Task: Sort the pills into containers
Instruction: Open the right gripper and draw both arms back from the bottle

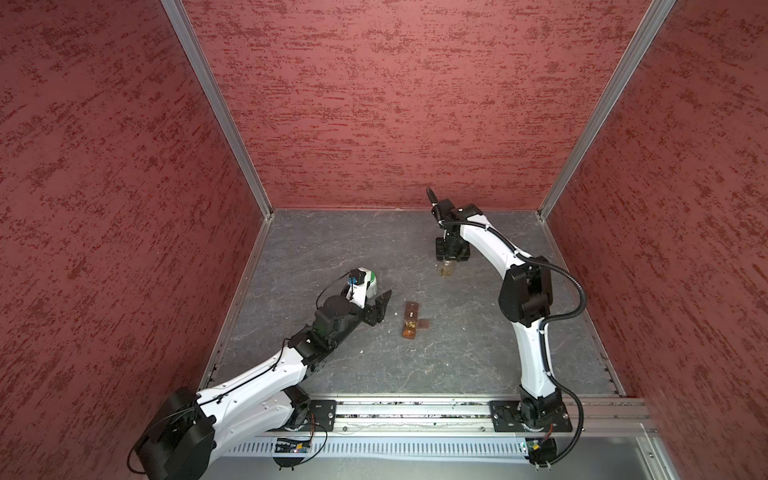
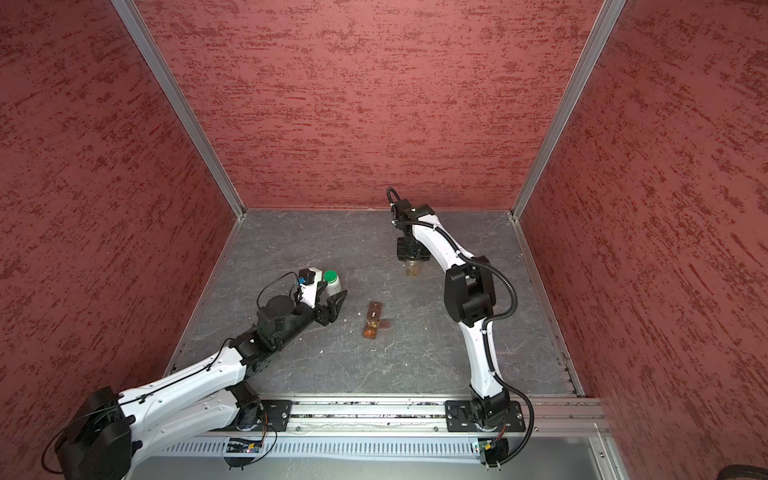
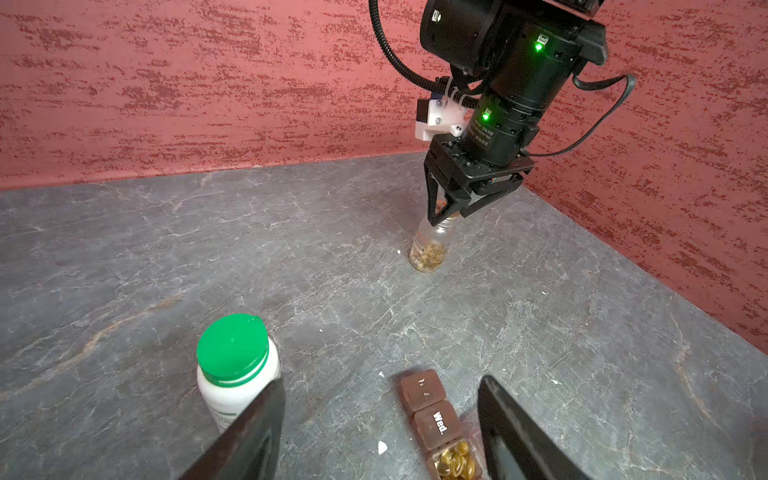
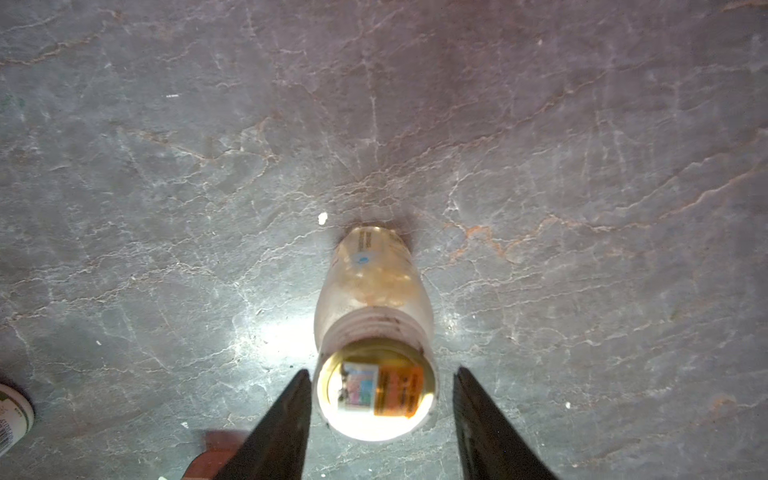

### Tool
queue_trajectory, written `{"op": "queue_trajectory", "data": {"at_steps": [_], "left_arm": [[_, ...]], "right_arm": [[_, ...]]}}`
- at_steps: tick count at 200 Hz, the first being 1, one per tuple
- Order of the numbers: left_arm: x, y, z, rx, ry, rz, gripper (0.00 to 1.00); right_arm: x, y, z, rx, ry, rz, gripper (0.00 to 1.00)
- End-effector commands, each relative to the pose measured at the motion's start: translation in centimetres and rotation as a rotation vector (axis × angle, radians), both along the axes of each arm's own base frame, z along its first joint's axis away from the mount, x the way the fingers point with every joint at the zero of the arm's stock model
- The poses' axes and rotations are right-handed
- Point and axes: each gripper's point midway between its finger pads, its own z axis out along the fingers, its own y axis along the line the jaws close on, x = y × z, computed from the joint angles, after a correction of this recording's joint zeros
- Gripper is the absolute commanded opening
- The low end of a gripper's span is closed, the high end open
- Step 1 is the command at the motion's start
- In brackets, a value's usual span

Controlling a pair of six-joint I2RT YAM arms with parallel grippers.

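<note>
The containers [image 1: 410,322] [image 2: 372,320] form a brown strip lying mid-table. In the left wrist view the containers [image 3: 436,419] show two shut lids, one marked "Wed.", and an open cell full of yellow pills [image 3: 457,461]. My left gripper [image 3: 381,379] [image 1: 381,300] hovers open just left of the strip, holding nothing. My right gripper [image 4: 382,370] [image 1: 451,259] points down at the back, open. Its fingers straddle the gold lid of a clear bottle [image 4: 374,291] [image 3: 430,249] standing upright, with a visible gap on one side. More pills [image 3: 424,262] lie in the bottle's bottom.
A white bottle with a green cap [image 3: 235,365] [image 2: 331,280] stands upright beside my left gripper's finger. Small white crumbs [image 3: 382,446] dot the grey table [image 1: 332,249]. Red walls [image 1: 374,104] close in the back and both sides.
</note>
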Motion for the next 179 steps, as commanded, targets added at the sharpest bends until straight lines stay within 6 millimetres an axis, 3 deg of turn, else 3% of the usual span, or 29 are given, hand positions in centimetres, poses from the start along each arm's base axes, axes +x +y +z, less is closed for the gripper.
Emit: {"op": "queue_trajectory", "data": {"at_steps": [1, 18, 45, 69, 88, 128, 146, 160, 179], "left_arm": [[-0.4, 0.0, 0.4, -0.024, 0.041, -0.009, 0.73], [-0.9, 0.0, 0.0, -0.029, 0.072, -0.014, 0.74], [-1.8, -0.3, -0.9, -0.032, 0.191, -0.025, 0.70], [-3.3, -1.2, -1.9, -0.007, 0.292, -0.051, 0.63], [-4.5, -1.9, -3.6, 0.016, 0.383, -0.076, 0.60], [-6.1, -3.3, -7.1, 0.025, 0.557, -0.094, 0.55], [-6.7, -4.1, -8.7, 0.012, 0.642, -0.101, 0.52], [-7.1, -4.9, -9.8, 0.007, 0.700, -0.107, 0.48], [-7.3, -5.6, -10.9, 0.019, 0.743, -0.100, 0.43]], "right_arm": [[0.6, -0.1, 1.7, 0.005, -0.031, -0.004, 0.63], [0.7, 0.0, 3.1, 0.013, -0.054, -0.004, 0.66], [0.2, -0.5, 6.9, 0.029, -0.119, -0.030, 0.67], [-1.9, -1.7, 10.4, 0.044, -0.199, -0.057, 0.64], [-4.5, -1.6, 11.5, 0.121, -0.254, -0.058, 0.55], [-11.2, 0.6, 9.1, 0.313, -0.270, -0.041, 0.39], [-14.3, 2.2, 7.4, 0.396, -0.255, -0.056, 0.38], [-16.7, 4.5, 5.9, 0.471, -0.223, -0.038, 0.36], [-18.9, 6.4, 3.3, 0.514, -0.185, -0.045, 0.35]]}}
